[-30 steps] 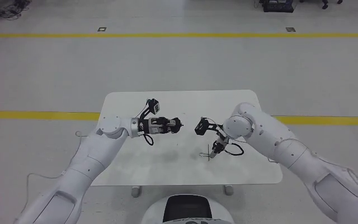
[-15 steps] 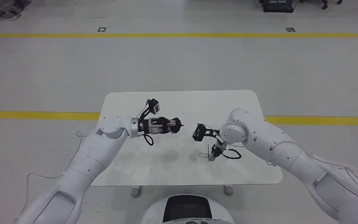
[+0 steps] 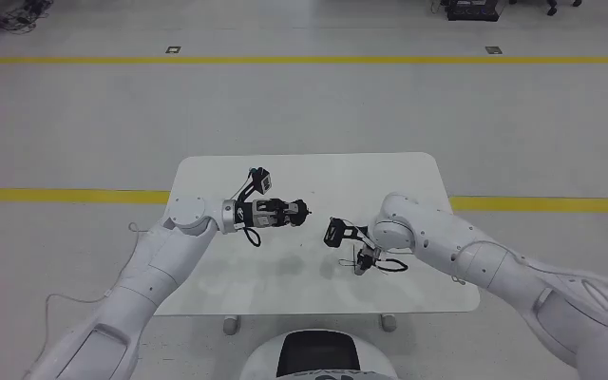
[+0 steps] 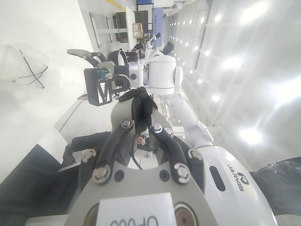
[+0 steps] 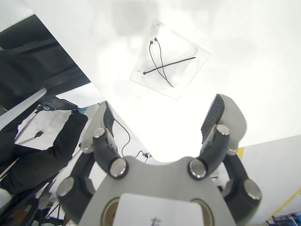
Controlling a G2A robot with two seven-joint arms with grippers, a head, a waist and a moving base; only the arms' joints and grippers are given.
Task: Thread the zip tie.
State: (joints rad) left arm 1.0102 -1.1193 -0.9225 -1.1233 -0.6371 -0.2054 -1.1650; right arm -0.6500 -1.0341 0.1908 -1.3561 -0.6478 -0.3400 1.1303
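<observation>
Right wrist view: right gripper (image 5: 162,111) is wide open and holds nothing. The clear tray (image 5: 188,76) lies ahead of its fingertips, apart from them, roughly centred between the two fingers. In it, thin black zip ties (image 5: 162,66) lie flat and crossed. The straight zip tie (image 5: 178,61) has its long axis nearly along the finger-to-finger line, square head at one end and tapered tail at the other. The curved ones run across it, more or less along the approach line. My read: to pinch the straight one across its width, the wrist needs to turn first.

Left wrist view: left gripper (image 4: 141,111) has its fingers pressed together. Something dark sits at the tips, can't tell what. The tray is off to one side, well apart.

Top view: over the table (image 3: 285,171), the right arm is the nearer one, its gripper just over the ties.
</observation>
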